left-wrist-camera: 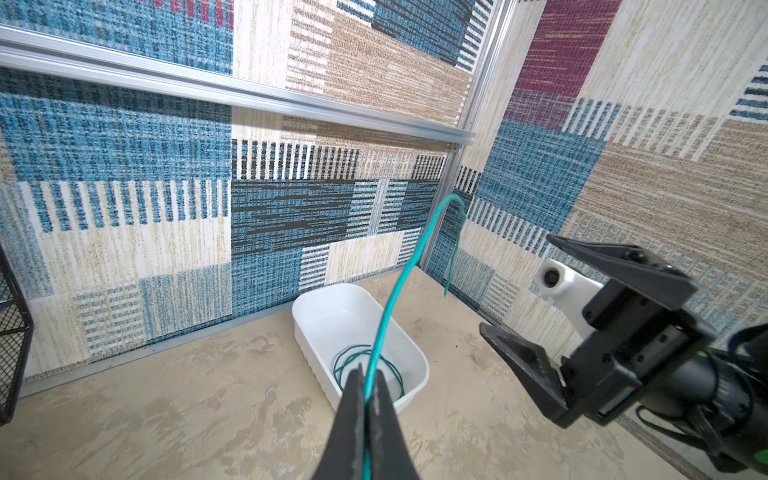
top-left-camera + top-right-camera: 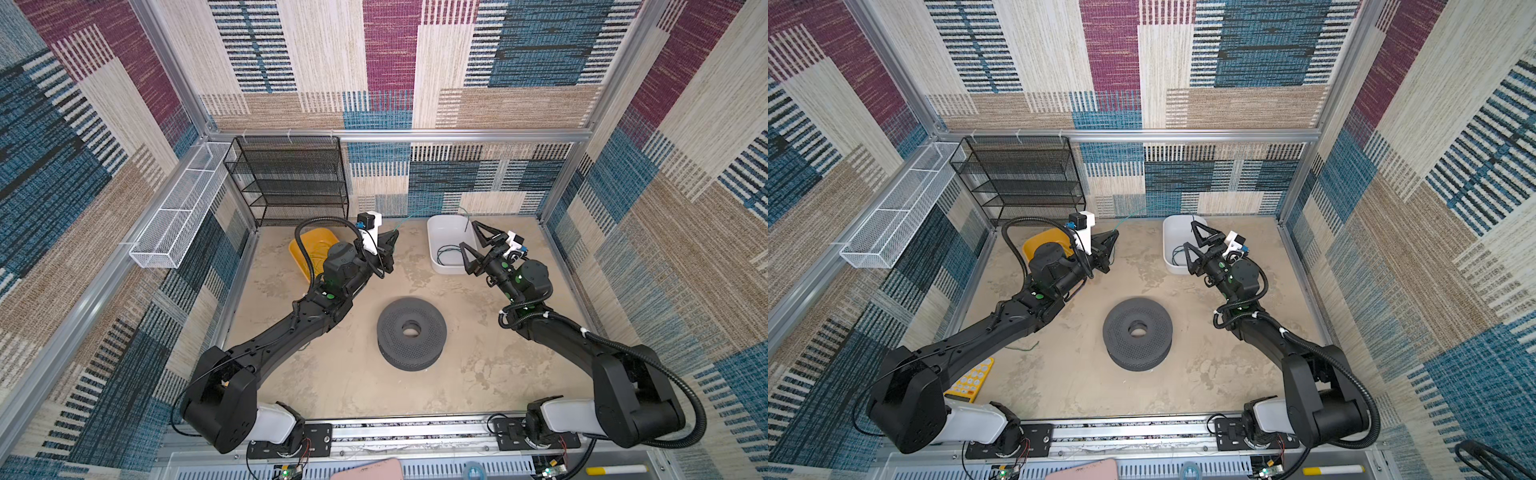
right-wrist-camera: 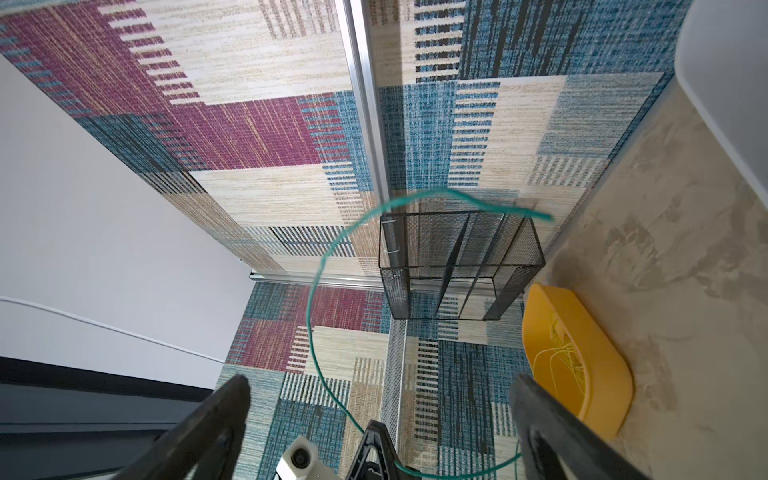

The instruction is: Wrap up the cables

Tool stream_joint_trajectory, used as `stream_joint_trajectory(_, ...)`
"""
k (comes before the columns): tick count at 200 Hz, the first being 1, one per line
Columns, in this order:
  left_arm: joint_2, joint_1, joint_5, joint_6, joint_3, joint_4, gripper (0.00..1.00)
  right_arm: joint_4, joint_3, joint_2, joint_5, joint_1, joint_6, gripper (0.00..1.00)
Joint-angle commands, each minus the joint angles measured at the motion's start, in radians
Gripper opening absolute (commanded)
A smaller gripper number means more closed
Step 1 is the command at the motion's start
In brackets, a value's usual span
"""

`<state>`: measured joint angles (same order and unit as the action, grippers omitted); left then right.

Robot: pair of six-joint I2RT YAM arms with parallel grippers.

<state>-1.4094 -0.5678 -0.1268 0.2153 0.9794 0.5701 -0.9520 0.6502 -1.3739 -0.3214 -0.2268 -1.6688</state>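
We note the sandy table [image 2: 332,386] first, walled in by patterned carpet. At its far left corner stands a black mesh shelf [image 2: 291,178], with a long white wire basket [image 2: 174,216] fixed on the left wall beside it. A black round spool [image 2: 411,332] lies flat mid-table, between the two arms and touching neither.

Far left, a yellow tub [image 2: 309,245] is partly hidden behind the left arm. Far right sits a white tub [image 2: 434,245].

The left gripper [image 1: 365,374] has its jaws pressed together on a teal cable [image 1: 409,266]. The cable rises from the tips in a tall arc toward the far right corner, and its free end hangs in the air above the white tub.

The right gripper [image 2: 469,236] hovers over the near edge of the white tub, jaws spread wide with nothing between them.

A second teal coil [image 1: 353,361] lies loose in the white tub's bottom. Thin yellow wires [image 3: 561,353] lie in the yellow tub
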Motion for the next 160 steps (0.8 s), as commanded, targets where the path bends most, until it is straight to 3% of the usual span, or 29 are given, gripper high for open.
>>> stream_joint_trajectory(1,0.009,-0.001,-0.04,0.029,-0.009,0.096,0.0,-0.139,0.027,-0.035,-0.005,0.001,-0.1,0.99)
stream_joint_trajectory(28,0.007,-0.002,-0.062,0.041,-0.007,0.089,0.0,-0.081,0.11,-0.065,-0.055,-0.001,-0.032,0.99)
stream_joint_trajectory(46,-0.003,-0.003,-0.072,0.048,0.003,0.075,0.0,0.128,0.218,-0.046,-0.1,-0.041,0.172,0.98)
stream_joint_trajectory(62,-0.015,-0.003,-0.087,0.053,0.021,0.058,0.0,0.356,0.3,-0.013,-0.056,-0.112,0.386,0.97)
stream_joint_trajectory(78,-0.03,-0.004,-0.103,0.069,0.037,0.053,0.0,0.473,0.331,0.002,0.004,-0.186,0.502,0.95)
stream_joint_trajectory(103,-0.048,-0.012,-0.135,0.087,0.051,0.053,0.0,0.545,0.377,-0.049,-0.018,-0.238,0.56,0.88)
stream_joint_trajectory(142,-0.051,-0.029,-0.183,0.072,0.056,-0.013,0.0,0.542,0.465,-0.151,-0.079,-0.282,0.644,0.65)
stream_joint_trajectory(160,-0.051,-0.03,-0.203,0.066,0.051,-0.03,0.0,0.533,0.461,-0.145,-0.057,-0.284,0.663,0.6)
